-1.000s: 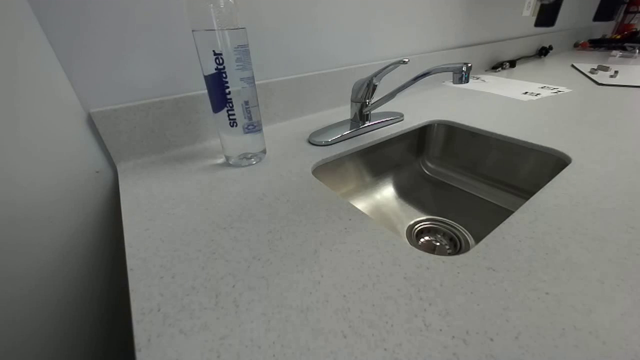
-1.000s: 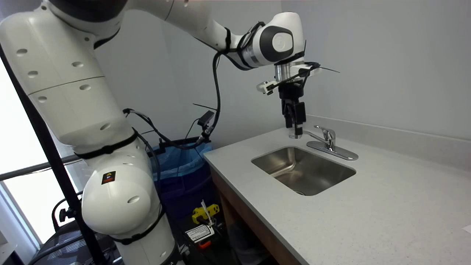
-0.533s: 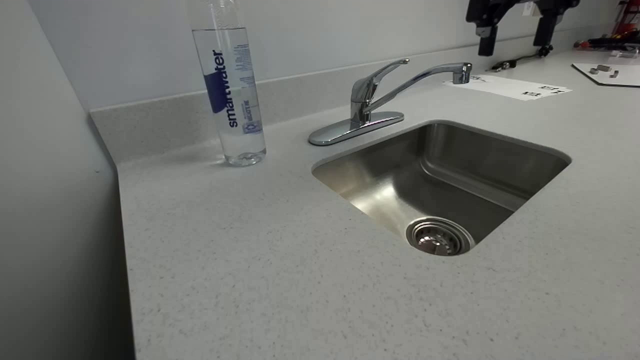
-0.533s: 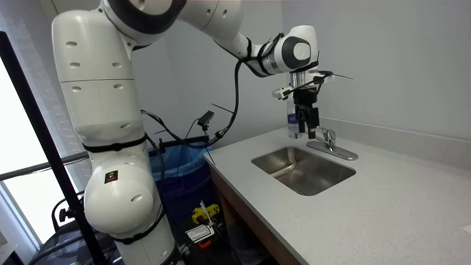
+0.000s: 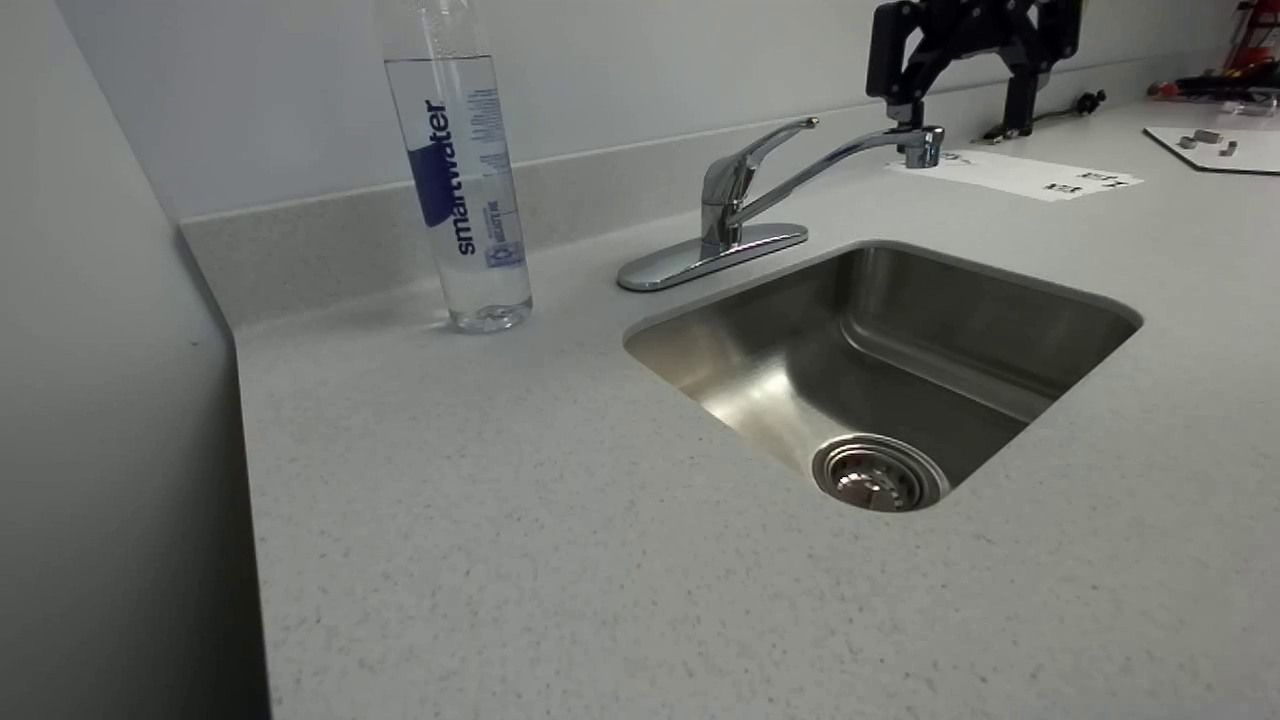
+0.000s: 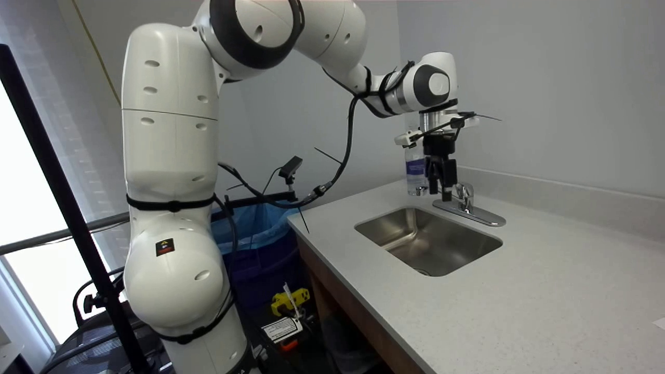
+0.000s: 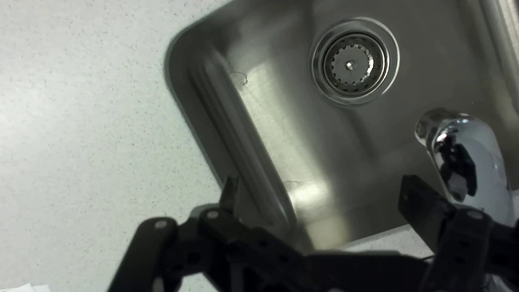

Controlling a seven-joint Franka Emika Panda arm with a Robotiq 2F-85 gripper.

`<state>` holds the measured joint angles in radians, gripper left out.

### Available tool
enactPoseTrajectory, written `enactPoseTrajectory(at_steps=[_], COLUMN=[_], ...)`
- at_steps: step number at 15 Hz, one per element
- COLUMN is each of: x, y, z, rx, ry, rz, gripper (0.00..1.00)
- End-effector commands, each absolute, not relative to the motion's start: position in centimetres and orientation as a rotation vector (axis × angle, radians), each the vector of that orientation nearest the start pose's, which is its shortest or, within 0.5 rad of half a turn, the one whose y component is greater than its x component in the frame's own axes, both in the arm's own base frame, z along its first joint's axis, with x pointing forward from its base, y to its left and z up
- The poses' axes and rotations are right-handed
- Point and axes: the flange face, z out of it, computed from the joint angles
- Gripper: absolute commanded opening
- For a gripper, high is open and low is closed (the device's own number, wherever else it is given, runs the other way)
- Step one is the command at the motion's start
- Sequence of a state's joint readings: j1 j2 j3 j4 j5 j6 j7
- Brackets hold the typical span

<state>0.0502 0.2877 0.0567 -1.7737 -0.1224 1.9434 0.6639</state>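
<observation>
Pincer (image 7: 320, 184) spread, hanging above the counter (image 5: 500, 520) near the sink (image 6: 421, 249), one finger (image 7: 423, 213) just beside the spout of the faucet (image 7: 484, 158); can't tell if they touch. Faucet base sits between sink and the counter's wall-side edge. Smartwater bottle (image 5: 465, 200) upright near a back corner; paper (image 5: 1010, 173) lies flat near that wall-side edge.

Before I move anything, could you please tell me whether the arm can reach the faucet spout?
Likely yes: the gripper is open and I see nothing blocking the faucet spout. In the wrist view, the spout lies outside the fingers, so a sideways shift seems needed.
</observation>
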Motion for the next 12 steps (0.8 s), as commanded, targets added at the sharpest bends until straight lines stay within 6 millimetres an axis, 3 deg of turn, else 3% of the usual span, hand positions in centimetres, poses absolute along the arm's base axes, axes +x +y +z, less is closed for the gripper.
enactPoseTrajectory(at_steps=[1,12], x=[62.9,60.9], y=[6.4,10.4], z=[38.8,39.4], rx=[-3.193,-3.147], ry=[0.825,0.73], rz=[0.152,0.177], gripper=[1.0,1.0])
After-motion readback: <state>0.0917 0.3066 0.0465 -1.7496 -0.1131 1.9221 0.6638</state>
